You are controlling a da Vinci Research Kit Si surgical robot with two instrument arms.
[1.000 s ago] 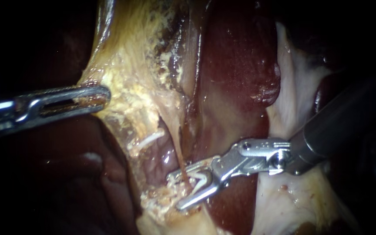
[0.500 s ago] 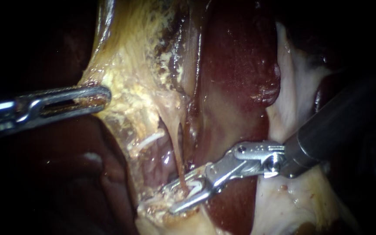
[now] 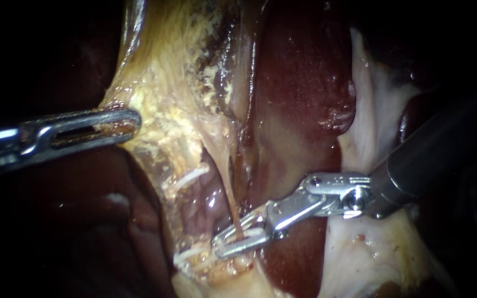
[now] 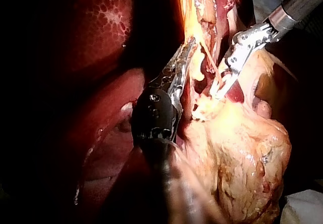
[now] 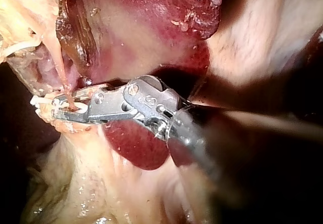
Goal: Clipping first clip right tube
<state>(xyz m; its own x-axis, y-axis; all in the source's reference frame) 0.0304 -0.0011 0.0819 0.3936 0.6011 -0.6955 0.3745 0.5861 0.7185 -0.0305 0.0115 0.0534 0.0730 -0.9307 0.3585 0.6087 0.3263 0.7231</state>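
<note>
Endoscope view: the thin tube [image 3: 232,201], a tan, glistening strand, descends beside smooth dark-red liver [image 3: 299,83] into the right instrument [image 3: 238,234], which clamps it from two sides. The left instrument [image 3: 122,124] is closed on fibrous yellow tissue [image 3: 161,110].

Left wrist view: the thin tube runs taut between both instruments, above a lumpy fatty mass [image 4: 242,158].

Right wrist view: the right instrument's metal tip encloses the thin tube.

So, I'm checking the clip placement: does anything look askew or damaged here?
Nothing stands out. The right instrument has its jaws shut on the clip, roughly square across the thin tube, which looks intact. The left instrument grips yellowish tissue.
</note>
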